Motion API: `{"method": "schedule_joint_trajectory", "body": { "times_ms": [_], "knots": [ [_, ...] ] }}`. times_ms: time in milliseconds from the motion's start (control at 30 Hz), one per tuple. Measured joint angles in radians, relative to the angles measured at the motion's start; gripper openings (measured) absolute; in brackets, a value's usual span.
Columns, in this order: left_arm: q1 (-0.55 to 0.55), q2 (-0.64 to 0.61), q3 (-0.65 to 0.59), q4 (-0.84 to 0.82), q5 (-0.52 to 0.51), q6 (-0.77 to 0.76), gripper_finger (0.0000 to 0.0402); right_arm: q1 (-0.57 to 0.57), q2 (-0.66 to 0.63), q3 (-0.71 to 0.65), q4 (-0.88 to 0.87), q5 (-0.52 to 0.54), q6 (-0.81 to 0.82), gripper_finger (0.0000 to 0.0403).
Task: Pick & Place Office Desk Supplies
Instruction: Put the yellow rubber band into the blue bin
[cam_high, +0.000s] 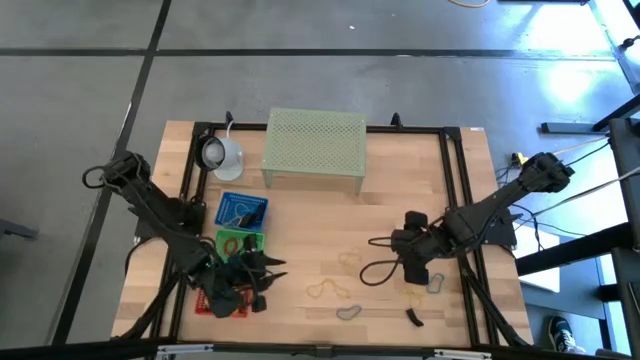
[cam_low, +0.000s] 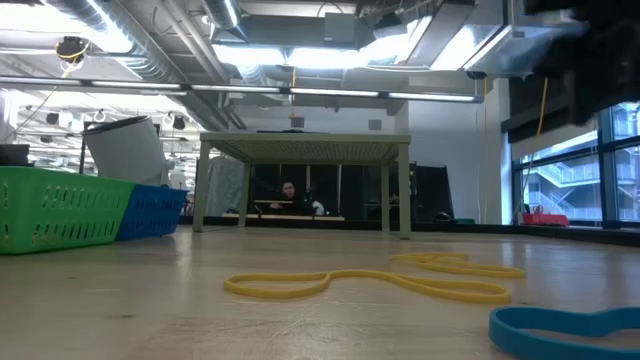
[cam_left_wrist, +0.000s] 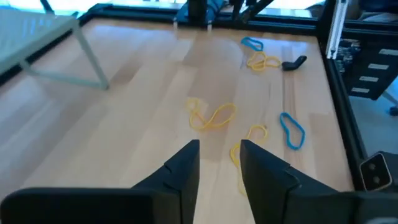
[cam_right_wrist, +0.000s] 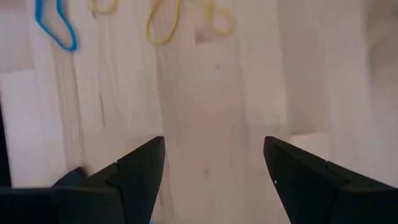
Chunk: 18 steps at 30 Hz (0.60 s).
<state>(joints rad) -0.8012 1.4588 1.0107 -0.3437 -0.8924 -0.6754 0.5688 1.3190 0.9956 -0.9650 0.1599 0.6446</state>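
Loose rubber bands lie flat on the wooden table: yellow ones (cam_high: 328, 290) (cam_high: 348, 260) in the middle near the front, a blue-grey one (cam_high: 347, 312) and a blue one (cam_high: 436, 283), with a small black clip (cam_high: 413, 318) beside them. My left gripper (cam_high: 272, 266) hovers by the trays at the near left, its fingers (cam_left_wrist: 189, 162) a narrow gap apart and empty, pointing toward the bands (cam_left_wrist: 211, 115). My right gripper (cam_high: 403, 268) hangs part open and empty (cam_right_wrist: 214, 149) over bare wood, short of a blue band (cam_right_wrist: 53, 25) and yellow bands (cam_right_wrist: 165, 22).
A blue tray (cam_high: 242, 210), a green tray (cam_high: 240, 240) and a red tray (cam_high: 220, 300) stand in a row at the left. The pale green mesh stand (cam_high: 315, 148) and a white lamp-like object (cam_high: 222, 155) stand at the back. A black frame (cam_high: 455, 190) borders the table.
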Motion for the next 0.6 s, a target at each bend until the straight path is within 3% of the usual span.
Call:
{"method": "schedule_joint_trajectory", "body": {
  "times_ms": [167,367,600],
  "knots": [
    [0.051,0.042,0.0,0.101,0.036,0.104,0.0136,0.027,0.0,-0.083,0.132,0.006,0.065,0.0274],
    [0.135,0.132,0.0,0.172,0.067,0.145,0.0154,0.033,0.0,-0.179,0.391,0.031,-0.036,0.0274],
    [0.244,0.242,0.0,0.268,0.244,0.252,0.015,0.021,0.0,-0.258,0.566,0.134,-0.091,0.0274]
  ]
}}
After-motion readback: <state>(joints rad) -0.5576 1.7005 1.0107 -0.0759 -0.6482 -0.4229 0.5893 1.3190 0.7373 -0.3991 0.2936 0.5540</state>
